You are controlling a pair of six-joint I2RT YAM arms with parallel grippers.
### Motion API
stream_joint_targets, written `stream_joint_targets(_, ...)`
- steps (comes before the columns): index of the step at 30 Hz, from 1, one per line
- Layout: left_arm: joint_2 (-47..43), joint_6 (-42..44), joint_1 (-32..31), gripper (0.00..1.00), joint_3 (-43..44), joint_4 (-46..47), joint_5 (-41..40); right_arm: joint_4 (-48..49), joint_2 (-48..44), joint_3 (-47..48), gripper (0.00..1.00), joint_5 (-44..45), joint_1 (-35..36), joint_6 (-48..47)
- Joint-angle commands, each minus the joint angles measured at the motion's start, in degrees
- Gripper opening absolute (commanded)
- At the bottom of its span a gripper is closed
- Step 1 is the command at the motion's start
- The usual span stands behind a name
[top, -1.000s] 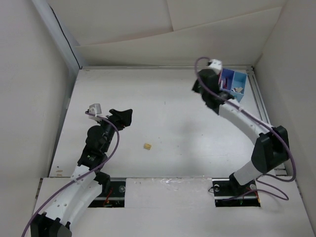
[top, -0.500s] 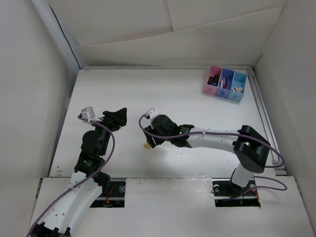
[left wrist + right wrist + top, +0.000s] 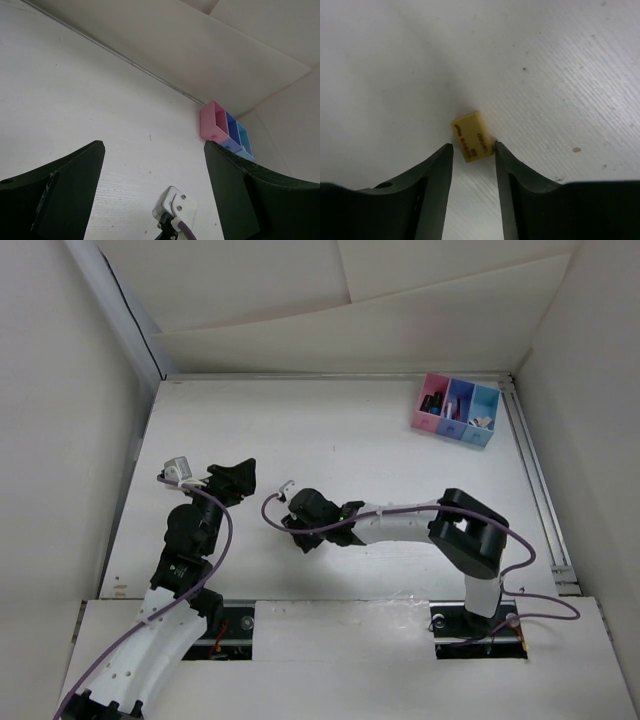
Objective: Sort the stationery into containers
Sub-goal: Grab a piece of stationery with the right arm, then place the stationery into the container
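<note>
Contents of bins (image 3: 452,430) indistinct

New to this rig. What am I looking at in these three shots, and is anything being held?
These are two robot arms bolted at the near edge of a white table, each ending in a two-finger gripper. The wide shot comes from a fixed camera above and behind them. The other two cameras sit on the wrists and look out past each arm's own fingers.

The right gripper is down at the table, its fingers open on either side of a small yellowish eraser, with no clear clamp on it. The left gripper hangs open and empty.

Three joined bins, pink, blue and light blue, sit at the far right corner with a few small items inside.
</note>
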Motion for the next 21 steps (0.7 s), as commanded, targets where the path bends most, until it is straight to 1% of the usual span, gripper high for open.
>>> stream_joint_targets(1, -0.66, -0.01, -0.1, 0.78, 0.85, 1.37, -0.81, 0.96, 1.35, 2.23, 0.43, 1.53, 1.11, -0.38)
stream_joint_targets(2, -0.66, -0.01, -0.1, 0.78, 0.85, 1.37, -0.81, 0.96, 1.35, 2.23, 0.35, 2.4, 1.11, -0.38)
stream_joint_targets(3, -0.66, -0.01, -0.1, 0.78, 0.85, 1.37, -0.81, 0.96, 1.87, 2.23, 0.25, 2.41, 1.11, -0.38)
stream_joint_targets(6, -1.19, -0.01, -0.1, 0.78, 0.85, 0.15, -2.04, 1.49, 1.88, 1.62, 0.12, 3.55, 1.11, 0.15)
stream_joint_targets(7, -1.19, -0.01, -0.1, 0.78, 0.85, 0.14, -2.74, 2.01, 1.18, 1.61, 0.05, 3.55, 1.11, 0.15)
stream_joint_targets(10, -1.19, -0.53, -0.1, 0.78, 0.85, 0.14, -2.75, 2.02, -2.41, 0.03, 0.0, 6.71, 1.11, 0.76)
stream_joint_targets(13, -1.19, -0.53, -0.1, 0.78, 0.85, 0.14, -2.75, 2.02, -5.58, -1.54, 0.0, 8.04, 0.32, 0.77)
stream_joint_targets(17, -1.19, -0.53, -0.1, 0.78, 0.85, 0.67, -1.7, 2.02, -12.86, -4.27, 0.0, 10.49, -2.4, 1.29)
stream_joint_targets(18, -1.19, -0.53, -0.1, 0.78, 0.85, 0.67, -1.69, 1.5, -14.02, -4.8, 0.0, 11.19, -3.27, 1.29)
stream_joint_targets(21, 0.48, -0.53, -0.1, 0.79, 0.85, 3.12, 1.55, 0.96, -18.41, -6.73, 0.0, 14.09, -9.59, 2.52)
